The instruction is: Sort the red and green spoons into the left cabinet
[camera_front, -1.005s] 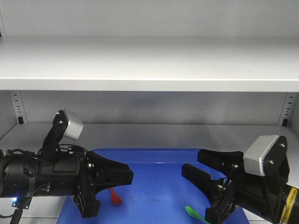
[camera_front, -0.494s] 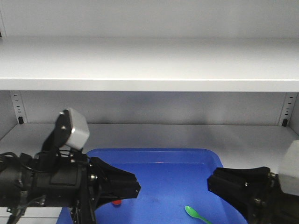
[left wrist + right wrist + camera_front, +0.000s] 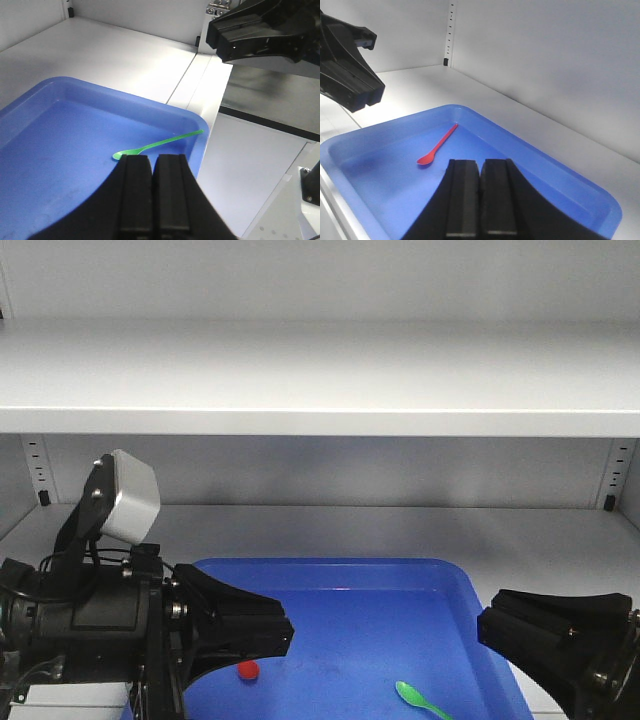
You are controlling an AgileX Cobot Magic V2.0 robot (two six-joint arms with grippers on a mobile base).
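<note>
A red spoon (image 3: 437, 146) lies flat in the left part of a blue tray (image 3: 340, 600); only its bowl (image 3: 247, 670) shows in the front view. The green spoon (image 3: 160, 143) rests near the tray's right rim, its handle tip up on the wall, and its bowl (image 3: 412, 695) shows low in the front view. My left gripper (image 3: 290, 632) hovers over the tray's left side, shut with nothing in it. At the tray's right edge my right gripper (image 3: 483, 625) is also shut and empty. The tray sits on the left cabinet's lower shelf (image 3: 300, 522).
A wide upper shelf (image 3: 320, 390) overhangs the work area. Slotted peg strips (image 3: 38, 472) run up both back corners, the right strip (image 3: 617, 475) included. Seen from the left wrist, a seam (image 3: 182, 82) crosses the shelf beside the tray (image 3: 50, 125).
My right gripper has pulled back to the right and higher, its jaws going from open to shut. The left arm shifted slightly left, uncovering the red spoon's bowl.
</note>
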